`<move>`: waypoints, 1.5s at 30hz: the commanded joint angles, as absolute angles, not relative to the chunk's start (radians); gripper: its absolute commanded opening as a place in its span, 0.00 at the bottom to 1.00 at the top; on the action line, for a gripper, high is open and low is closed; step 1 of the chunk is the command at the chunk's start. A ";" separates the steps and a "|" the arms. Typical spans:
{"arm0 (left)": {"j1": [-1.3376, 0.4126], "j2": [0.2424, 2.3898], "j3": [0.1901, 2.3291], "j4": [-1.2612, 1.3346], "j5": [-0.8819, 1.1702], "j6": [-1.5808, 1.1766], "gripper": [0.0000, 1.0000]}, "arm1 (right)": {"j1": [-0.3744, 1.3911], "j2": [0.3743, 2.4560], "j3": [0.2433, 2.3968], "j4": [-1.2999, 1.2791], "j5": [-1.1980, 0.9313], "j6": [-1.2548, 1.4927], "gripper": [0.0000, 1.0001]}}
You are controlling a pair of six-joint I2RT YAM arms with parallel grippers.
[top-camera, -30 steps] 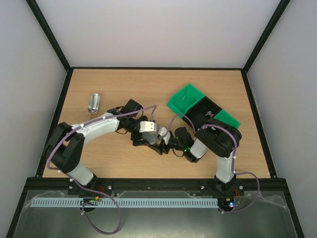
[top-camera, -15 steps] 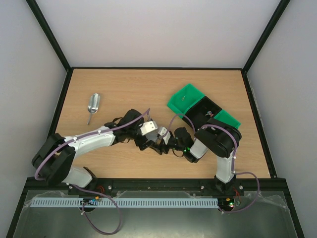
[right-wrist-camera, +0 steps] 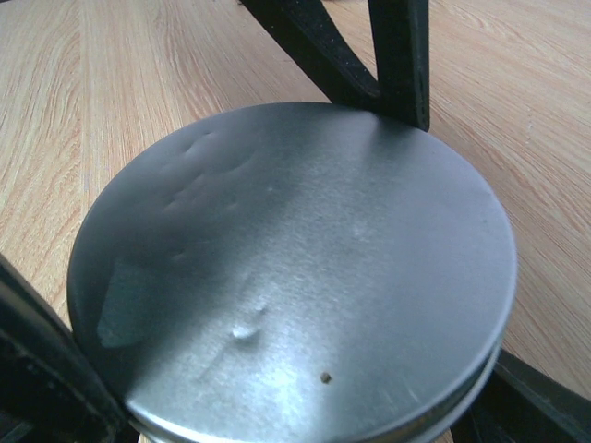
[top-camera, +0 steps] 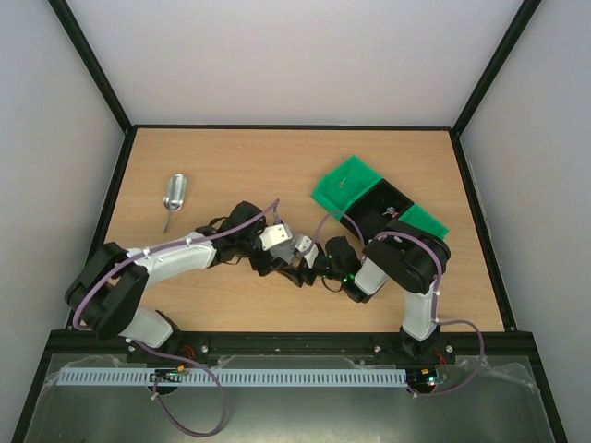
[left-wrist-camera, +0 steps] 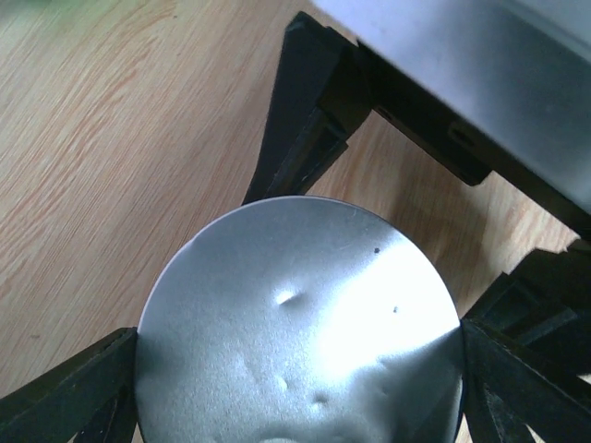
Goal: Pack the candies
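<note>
Nearest, at table [top-camera: 212, 157] centre just ahead of the bases: a round, dented metal tin [right-wrist-camera: 295, 268] is clamped across its width by the right gripper [right-wrist-camera: 277, 406], jaws wide, one finger on each side of the rim. A seam is seen under the top edge at 4 o'clock in the right wrist view, so a lid is judged to be fitted.

The left gripper [left-wrist-camera: 297, 369] is set on the same tin from the other side. Its fingers sit at 8 and 4 o'clock of the disc, against the edge. Whether the tin is actually pinched cannot be told.

Step judged: the lid is to be taken off, with the body held by the right.
- Left fingers should be seated on the lid rim only, above the seam.
- The two jaw pairs should be kept crossed. A right finger is seen at 12 o'clock in the left wrist view, so fouling is a risk.
- The right clamp should be kept firm and the tin level.
- The lid should be drawn straight along its axis, not levered. Thin dented metal is likely to bind.

Further out: the candies [top-camera: 391, 212] are seen only as a few specks in the green-and-black bin [top-camera: 355, 175] at 2 o'clock, well apart from the tin. A metal scoop [top-camera: 174, 192] is lying loose at 10 o'clock, untouched.
</note>
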State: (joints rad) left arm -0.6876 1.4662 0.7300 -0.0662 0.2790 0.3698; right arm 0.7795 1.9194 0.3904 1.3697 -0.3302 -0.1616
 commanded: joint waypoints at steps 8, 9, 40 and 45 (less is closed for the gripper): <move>-0.599 1.616 0.918 -0.513 0.492 1.148 0.80 | 0.785 1.913 0.362 1.314 -0.361 -0.224 0.39; -0.596 1.621 0.933 -0.509 0.489 1.145 0.83 | 0.786 1.914 0.363 1.315 -0.358 -0.223 0.39; -0.695 1.519 0.767 -0.108 0.238 0.319 0.90 | 0.787 1.928 0.383 1.312 -0.306 -0.205 0.38; -0.681 1.481 0.755 -0.179 0.385 0.533 0.83 | 0.786 1.922 0.372 1.310 -0.344 -0.222 0.38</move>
State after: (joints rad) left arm -0.6933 1.4952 0.7555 -0.1013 0.2817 0.3363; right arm 0.7811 1.9148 0.3859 1.3666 -0.3248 -0.1764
